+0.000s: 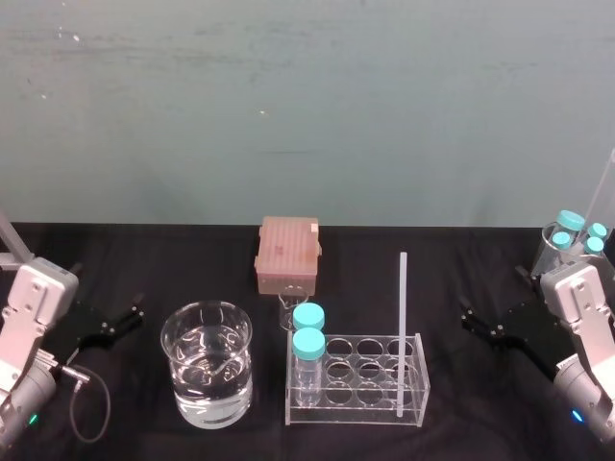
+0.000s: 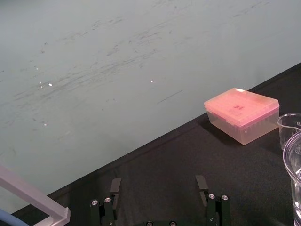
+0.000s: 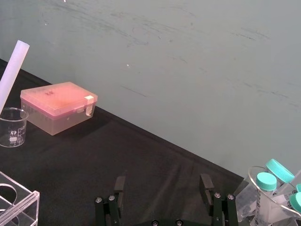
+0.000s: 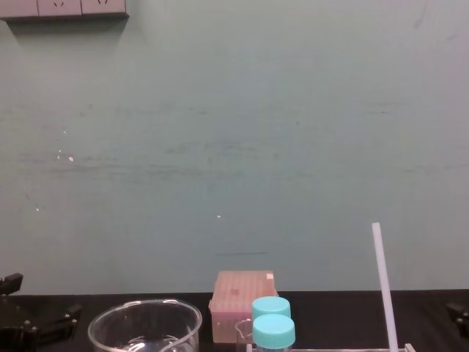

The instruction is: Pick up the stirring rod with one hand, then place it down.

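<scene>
My black left gripper and black right gripper sit open and empty beside the clear plastic rack; I'd pinch its thin white opaque stirring rod, which looks light and slippery, above the rack.

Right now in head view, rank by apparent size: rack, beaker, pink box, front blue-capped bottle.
1. Rack and beaker: too close to rank.
2. Pink box, though it sits farther back.
3. Front blue-capped bottle.

- Looked down from the head onto the whole black table.
- Faced the green wall from the chest, low and level.
- Peered from each wrist, low over the table, toward that wall.
- Shared the pink box across all four views.
</scene>
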You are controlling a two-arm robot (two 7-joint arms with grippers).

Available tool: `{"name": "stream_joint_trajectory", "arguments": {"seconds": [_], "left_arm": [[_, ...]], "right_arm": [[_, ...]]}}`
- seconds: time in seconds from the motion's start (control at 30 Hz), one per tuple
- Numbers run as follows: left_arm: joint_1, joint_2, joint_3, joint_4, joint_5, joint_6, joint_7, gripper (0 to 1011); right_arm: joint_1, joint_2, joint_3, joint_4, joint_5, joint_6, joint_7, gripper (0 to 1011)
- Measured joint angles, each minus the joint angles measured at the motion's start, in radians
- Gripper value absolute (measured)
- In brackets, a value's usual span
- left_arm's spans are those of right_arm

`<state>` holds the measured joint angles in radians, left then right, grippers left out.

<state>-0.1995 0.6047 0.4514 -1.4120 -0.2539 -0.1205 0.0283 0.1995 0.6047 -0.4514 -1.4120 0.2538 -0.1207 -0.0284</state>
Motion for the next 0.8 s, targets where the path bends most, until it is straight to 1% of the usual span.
{"name": "stream_joint_trajectory", "arguments": {"seconds": [0.63, 0.8], "left_arm": [[0.0, 0.0, 0.0, 0.0, 0.0, 0.0, 0.0, 1005], [0.0, 0.0, 0.0, 0.0, 0.0, 0.0, 0.0, 1005]], "right_arm": [[0.0, 0.0, 0.0, 0.0, 0.0, 0.0, 0.0, 1004], [-0.006, -0.009, 0.029, -0.008, 0.044, 0.024, 0.026, 1004]]}}
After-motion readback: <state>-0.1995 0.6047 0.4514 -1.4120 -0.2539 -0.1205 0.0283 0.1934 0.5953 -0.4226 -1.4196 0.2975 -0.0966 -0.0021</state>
